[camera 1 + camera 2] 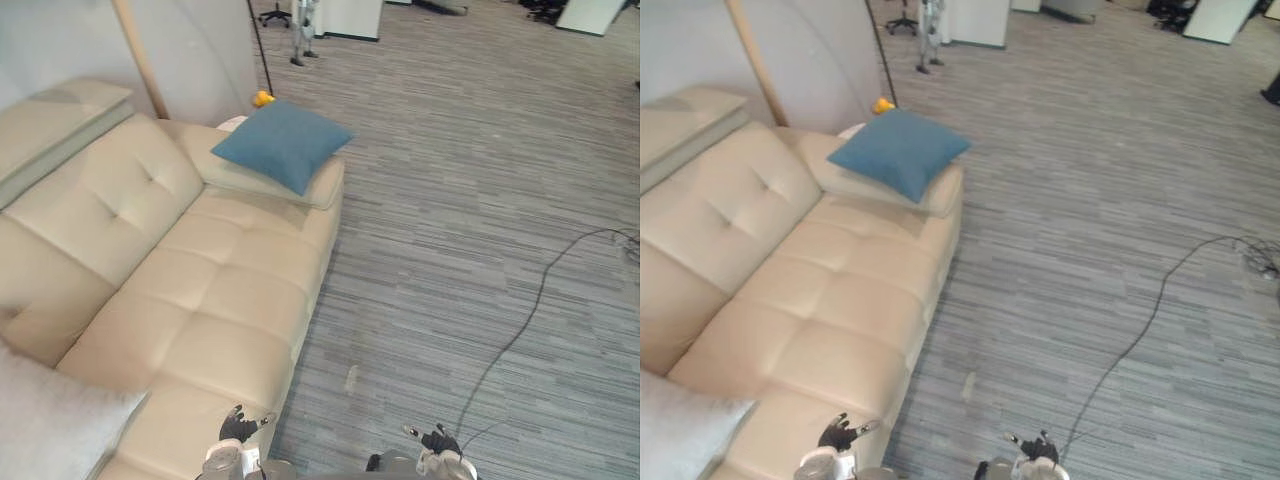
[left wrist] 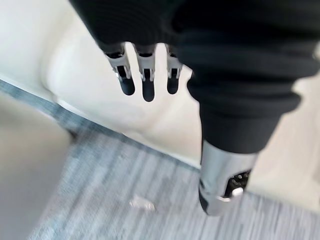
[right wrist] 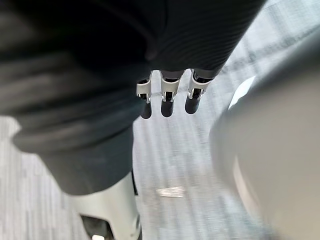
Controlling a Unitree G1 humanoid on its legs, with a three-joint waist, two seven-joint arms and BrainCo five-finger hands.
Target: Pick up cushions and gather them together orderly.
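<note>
Lying on the sofa [image 1: 200,300]'s far arm was the blue cushion [image 1: 283,143] — a pale cushion [image 1: 50,425] at its near end. Left robot hand [image 1: 238,428] and right robot hand [image 1: 437,440] hung at the sofa's front — straight-fingered, empty.

No legible text, labels, brands, numbers or signs anywhere: none on sofa [image 1: 200,290], blue cushion [image 1: 283,142] or carpet [image 1: 480,200].
</note>
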